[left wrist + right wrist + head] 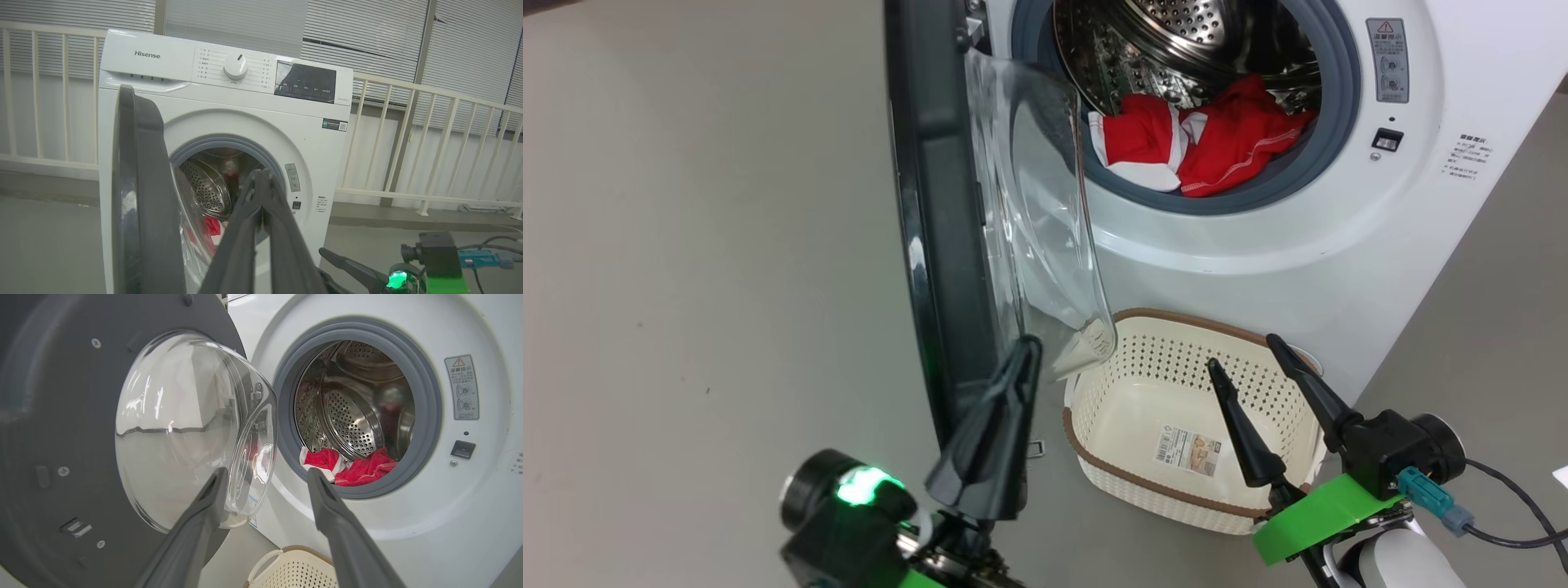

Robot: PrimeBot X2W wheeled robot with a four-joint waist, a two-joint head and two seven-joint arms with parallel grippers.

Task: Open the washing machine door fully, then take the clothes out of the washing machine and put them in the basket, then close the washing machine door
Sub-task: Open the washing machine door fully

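Standing swung out to the left, the washing machine door [939,245] shows edge-on from the head, with its clear glass bowl [1045,204] bulging right toward the drum opening. The washing machine [1258,245] rises at the far right, its steel drum [1176,33] ringed in grey-blue rubber. The clothes [1209,143], red with white panels, lie heaped at the near lower lip of the drum, against the rubber ring. On the floor [686,286] just near of the machine, below the opening, sits the basket [1143,490], with a paper label [1188,452] on its bottom.

The left hand [1027,347] has its two fingers pressed together on nothing, tips beside the door's lower near edge; whether they touch it I cannot tell. The right hand [1244,351] is spread wide and empty, hovering over the basket's right side, fingers pointing toward the machine.
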